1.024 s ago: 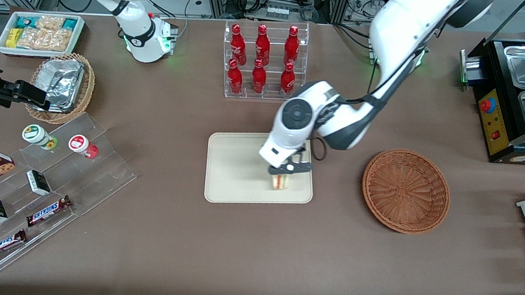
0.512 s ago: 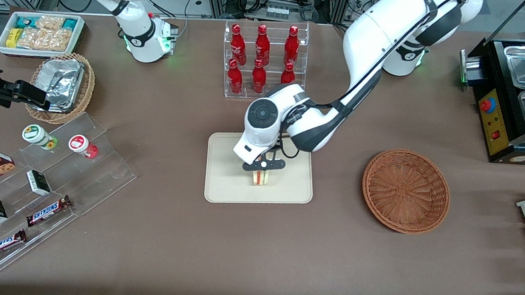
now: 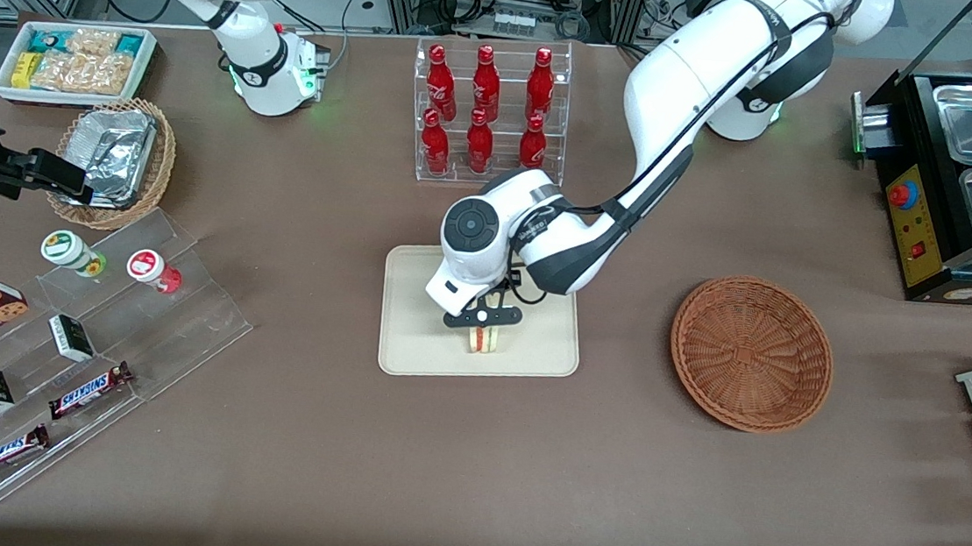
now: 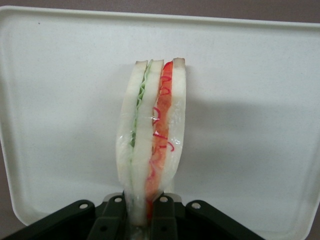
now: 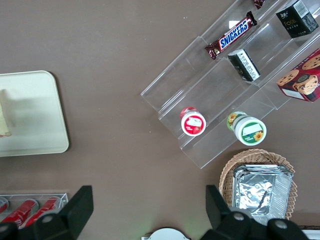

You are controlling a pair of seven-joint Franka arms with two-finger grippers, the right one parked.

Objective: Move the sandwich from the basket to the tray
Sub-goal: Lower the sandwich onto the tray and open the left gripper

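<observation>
Front view, and I start at the tray (image 3: 419, 337): cream, low-rimmed, flat on the brown table, and I am hanging right over it. My gripper (image 3: 483, 320) points straight down above the tray's middle, a little toward the edge nearest the front camera. Directly beneath my fingertips is the sandwich (image 3: 484, 340), held upright on its narrow side with the striped filling edge facing that camera. I carry it this way because a wedge pinched across its two bread faces stays square and does not flop, and it can go down on its base without tipping.

Moving along toward the working arm's end of the table, the basket (image 3: 752, 353) sits well apart from me, reddish-brown wicker, nothing in it that I can see. So the pick looks done and I judge this to be the lowering stage.

Now the wrist camera, and here are my fingers (image 4: 111, 220), drawn in close and pinching the sandwich (image 4: 152, 145) at its narrow end. The gap between them is just the width of the bread, no slack. Green layer on one side, red on the other, white bread outside both. The tray (image 4: 260, 90) fills the background under the wedge; whether the base touches it yet I cannot tell.
</observation>
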